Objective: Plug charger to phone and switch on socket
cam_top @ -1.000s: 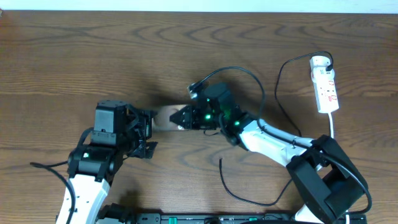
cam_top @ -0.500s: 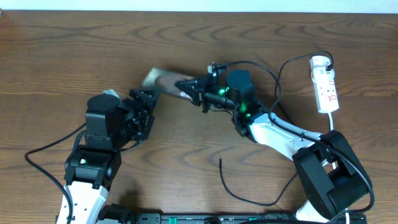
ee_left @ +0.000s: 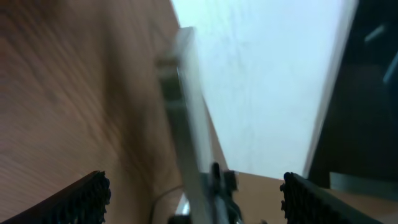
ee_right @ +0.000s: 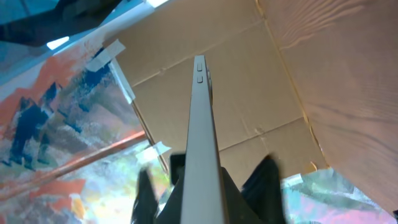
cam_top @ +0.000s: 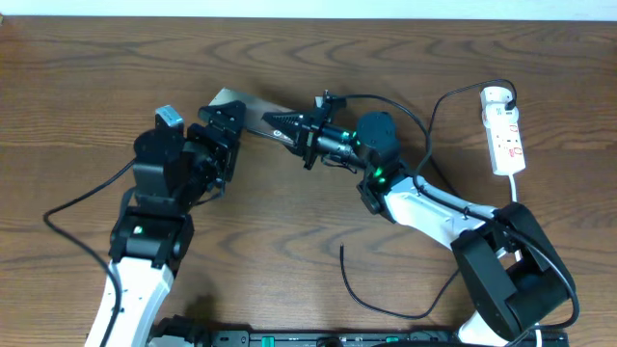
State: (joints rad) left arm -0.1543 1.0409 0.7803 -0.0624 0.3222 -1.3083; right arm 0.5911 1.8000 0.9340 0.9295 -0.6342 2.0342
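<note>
My right gripper [cam_top: 286,126] is shut on the phone [cam_top: 241,106], a flat grey slab held off the table and tilted on edge. In the right wrist view the phone [ee_right: 202,124] stands edge-on between the fingers [ee_right: 205,190]. My left gripper [cam_top: 222,130] is open at the phone's left end. In the left wrist view the blurred phone edge [ee_left: 183,124] runs between its wide-apart jaws [ee_left: 196,196]. The charger cable [cam_top: 371,301] lies on the table near the front, its free tip [cam_top: 342,249] bare. The white socket [cam_top: 505,130] lies at the far right.
The charger's thin cable loops from the socket's far end [cam_top: 432,125] down behind my right arm. The right arm's base [cam_top: 506,280] stands at the front right. A white wall edge [cam_top: 308,8] runs along the table's back.
My right gripper has carried the phone away from the table middle toward the back and tilted it. My left arm has followed, stretching toward the back with its jaws at the phone.
</note>
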